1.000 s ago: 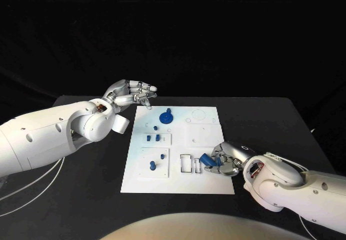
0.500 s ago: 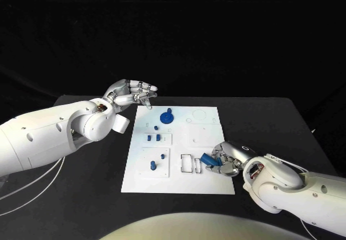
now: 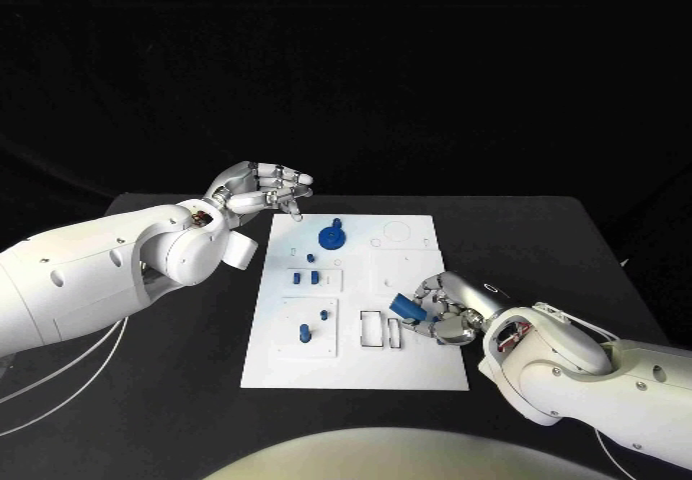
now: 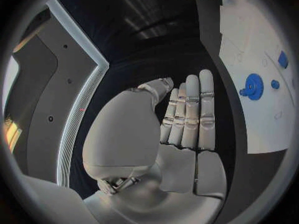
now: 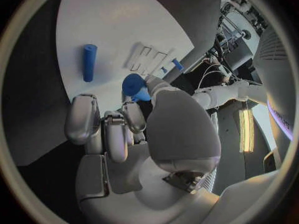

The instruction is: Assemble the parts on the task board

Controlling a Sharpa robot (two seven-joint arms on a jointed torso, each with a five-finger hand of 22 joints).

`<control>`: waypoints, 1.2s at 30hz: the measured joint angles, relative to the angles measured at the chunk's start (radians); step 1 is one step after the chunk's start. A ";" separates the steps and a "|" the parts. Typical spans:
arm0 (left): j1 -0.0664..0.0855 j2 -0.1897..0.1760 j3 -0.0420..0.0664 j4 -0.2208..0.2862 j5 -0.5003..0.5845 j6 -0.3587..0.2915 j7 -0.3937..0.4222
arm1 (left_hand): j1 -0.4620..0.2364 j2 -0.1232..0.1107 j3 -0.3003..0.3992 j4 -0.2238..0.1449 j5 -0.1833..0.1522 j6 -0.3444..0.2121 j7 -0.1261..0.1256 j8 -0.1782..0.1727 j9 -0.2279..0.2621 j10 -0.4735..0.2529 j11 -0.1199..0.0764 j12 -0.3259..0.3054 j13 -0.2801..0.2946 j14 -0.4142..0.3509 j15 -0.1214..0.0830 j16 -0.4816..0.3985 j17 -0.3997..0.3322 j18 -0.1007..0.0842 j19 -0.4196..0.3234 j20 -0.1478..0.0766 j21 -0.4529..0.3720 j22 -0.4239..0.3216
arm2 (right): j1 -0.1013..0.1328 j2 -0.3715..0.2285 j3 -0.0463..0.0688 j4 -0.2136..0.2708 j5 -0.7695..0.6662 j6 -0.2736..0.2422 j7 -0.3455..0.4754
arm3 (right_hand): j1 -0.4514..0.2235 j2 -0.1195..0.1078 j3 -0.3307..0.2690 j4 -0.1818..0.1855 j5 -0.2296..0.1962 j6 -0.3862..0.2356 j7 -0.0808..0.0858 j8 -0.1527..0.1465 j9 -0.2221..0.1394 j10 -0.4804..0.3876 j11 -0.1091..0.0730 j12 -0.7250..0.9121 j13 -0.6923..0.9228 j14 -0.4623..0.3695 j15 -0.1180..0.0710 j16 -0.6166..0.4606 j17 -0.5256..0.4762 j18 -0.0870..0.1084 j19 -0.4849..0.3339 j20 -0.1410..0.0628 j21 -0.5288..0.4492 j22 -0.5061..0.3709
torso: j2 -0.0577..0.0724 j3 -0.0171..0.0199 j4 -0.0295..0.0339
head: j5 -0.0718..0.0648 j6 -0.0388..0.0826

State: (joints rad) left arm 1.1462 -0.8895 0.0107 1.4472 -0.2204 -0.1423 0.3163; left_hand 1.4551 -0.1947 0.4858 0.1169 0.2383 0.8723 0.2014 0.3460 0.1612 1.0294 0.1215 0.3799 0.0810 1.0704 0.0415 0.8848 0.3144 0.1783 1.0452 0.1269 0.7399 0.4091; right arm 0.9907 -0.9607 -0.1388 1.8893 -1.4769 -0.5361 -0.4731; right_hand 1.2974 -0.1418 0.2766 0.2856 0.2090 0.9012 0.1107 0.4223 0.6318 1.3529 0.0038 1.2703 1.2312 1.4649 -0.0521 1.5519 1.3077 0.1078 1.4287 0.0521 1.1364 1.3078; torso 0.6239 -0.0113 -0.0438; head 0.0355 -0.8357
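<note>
The white task board lies mid-table. My right hand is over its near right part and pinches a small blue part beside the rectangular slots. In the right wrist view the held blue part sits at the fingertips, near the slots, and a blue cylinder lies flat on the board. A blue round piece with a knob stands at the board's far end. My left hand hovers off the board's far left corner, fingers extended, holding nothing; in the left wrist view this left hand is flat and empty.
Small blue pegs and a blue pin stand in the board's left-hand blocks. The black table stretches on both sides of the board. Cables hang off the table's left side.
My right hand has shifted a little left and away from me with the blue part, closer to the slots. The left arm has not moved.
</note>
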 measured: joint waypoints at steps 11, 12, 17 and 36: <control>0.000 0.002 0.000 0.000 0.000 0.001 -0.001 | -0.004 0.004 0.000 0.000 0.000 0.000 0.000 0.000 0.000 0.000 0.000 0.000 0.000 0.000 0.000 0.000 0.001 0.000 0.000 0.000 0.000 -0.001 | 0.003 0.051 0.000 -0.005 0.066 0.053 0.018 | -0.057 0.038 -0.003 0.007 0.047 0.003 0.005 0.000 -0.002 0.003 0.003 0.000 0.009 0.000 0.000 0.000 0.000 0.000 0.000 0.000 -0.004 0.000 | 0.001 0.0000 0.0004 | 0.004 -0.003; 0.000 0.003 0.000 0.000 0.000 0.001 -0.001 | -0.004 0.004 0.000 0.000 0.000 0.000 0.000 0.000 0.000 0.000 0.000 0.000 0.000 0.000 0.000 0.000 0.001 0.000 0.000 0.000 0.000 -0.001 | 0.003 0.055 0.000 -0.006 0.070 0.060 0.019 | -0.077 0.041 -0.010 0.008 0.062 0.005 0.007 0.000 -0.002 0.003 0.003 0.000 0.010 0.000 0.000 0.000 0.000 0.000 0.000 0.000 -0.004 0.000 | 0.001 -0.0001 0.0006 | 0.004 -0.004; 0.000 0.003 0.000 0.000 0.000 0.002 -0.001 | -0.004 0.004 0.000 0.000 0.000 0.000 0.000 0.000 0.000 0.000 0.000 0.000 0.000 0.000 0.000 0.000 0.001 0.000 0.000 0.000 0.000 -0.001 | 0.004 0.079 0.000 -0.013 0.090 0.090 0.025 | -0.166 0.052 -0.041 0.007 0.099 0.011 0.013 0.015 0.001 0.008 0.000 0.000 0.017 0.000 0.000 -0.001 0.000 0.000 0.000 0.000 -0.004 0.000 | 0.001 0.0000 0.0002 | 0.007 -0.005; 0.000 0.003 0.000 0.000 0.000 0.004 -0.002 | -0.004 0.004 0.000 0.000 0.000 0.000 0.000 0.000 0.000 0.000 0.000 0.000 0.000 0.000 0.000 0.000 0.001 0.000 0.000 0.000 0.000 -0.001 | 0.003 0.124 0.000 -0.074 0.116 0.164 0.024 | -0.262 0.064 -0.103 0.008 0.037 0.055 -0.031 0.031 0.049 0.019 -0.009 0.005 0.038 0.000 -0.007 -0.001 0.000 0.000 0.004 -0.004 -0.012 -0.001 | 0.002 0.0007 -0.0007 | 0.011 -0.011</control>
State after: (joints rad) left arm 1.1462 -0.8868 0.0107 1.4470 -0.2202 -0.1380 0.3146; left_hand 1.4508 -0.1910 0.4860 0.1167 0.2383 0.8723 0.2014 0.3460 0.1613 1.0289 0.1220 0.3799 0.0809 1.0704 0.0415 0.8848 0.3152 0.1783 1.0452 0.1269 0.7399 0.4078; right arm 0.9940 -0.8371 -0.1388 1.8150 -1.3608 -0.3721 -0.4493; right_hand 1.0354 -0.0780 0.1732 0.2940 0.2464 0.9563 0.0798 0.4532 0.6808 1.3723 -0.0054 1.2756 1.2688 1.4648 -0.0593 1.5511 1.3074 0.1078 1.4323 0.0484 1.1248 1.3073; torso 0.6255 -0.0106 -0.0445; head 0.0463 -0.8469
